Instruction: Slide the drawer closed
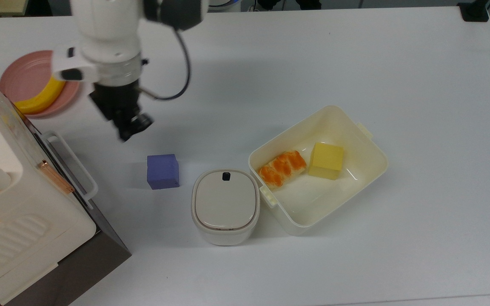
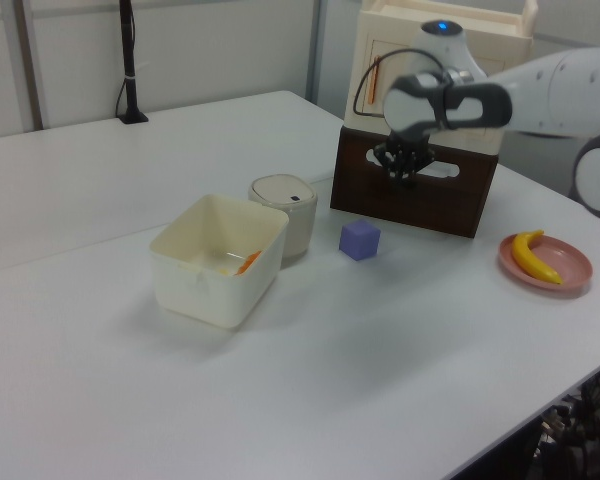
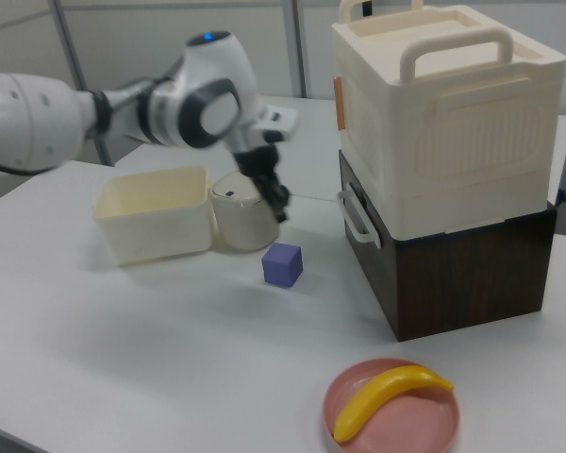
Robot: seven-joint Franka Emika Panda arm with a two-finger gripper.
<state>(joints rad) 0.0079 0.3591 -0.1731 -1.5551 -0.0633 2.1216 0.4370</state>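
We see bright, even overhead light, soft shadows under the arm (image 1: 109, 38), which is motion-blurred, and faint glare on the table (image 1: 355, 63).

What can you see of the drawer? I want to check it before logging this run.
The drawer is a dark brown wood-look box forming the base of the cream cabinet, with a white loop handle on its front. Its front sits flush under the cabinet, so it looks closed. It rests on the white table. The end effector hangs clear of it.
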